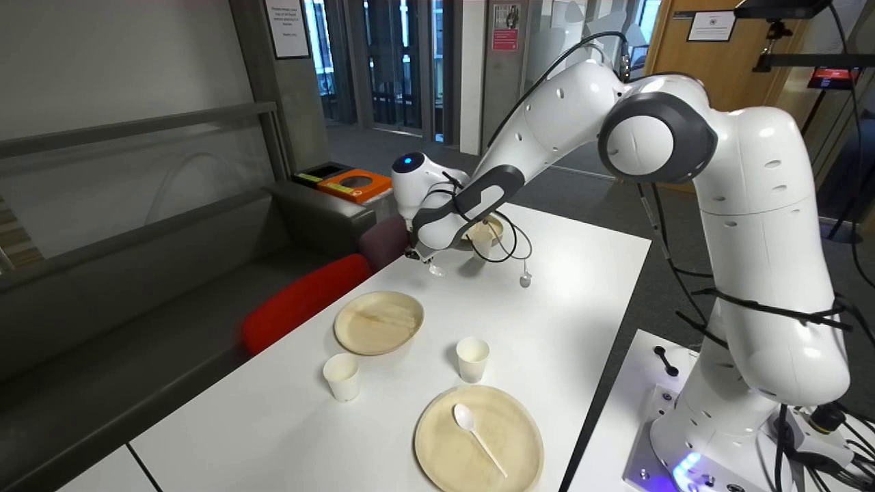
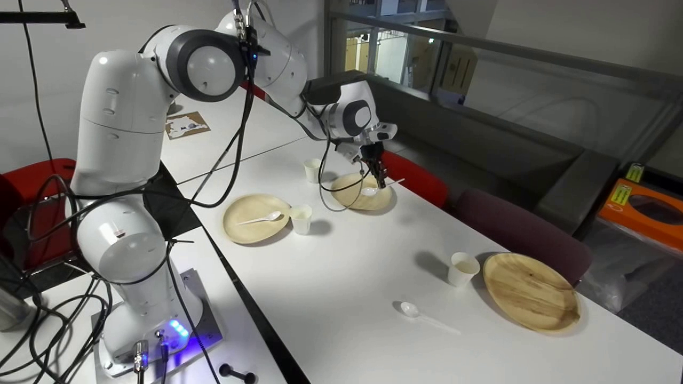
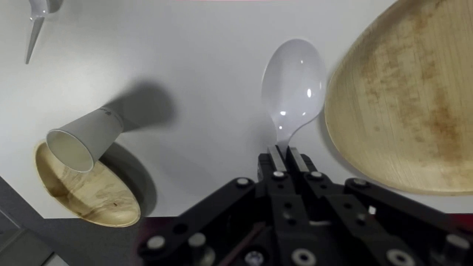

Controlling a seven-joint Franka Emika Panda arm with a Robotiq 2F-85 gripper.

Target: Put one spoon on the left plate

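Wrist view: gripper (image 3: 283,148), fingers (image 3: 276,159) nearly together, pinching a spoon (image 3: 294,80) just outside the left plate (image 3: 402,111); early release could miss. In an exterior view: handle (image 2: 395,182) projecting; plate contact could swivel it. In an exterior view: cup (image 1: 342,379) beside the left plate; overshoot could topple it.

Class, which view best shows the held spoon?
The wrist view: the held spoon looks largest, scoop whole, the gripper hiding most of its handle. In an exterior view the held spoon is small, crossed by the gripper; in an exterior view the held spoon is tiny and pale.
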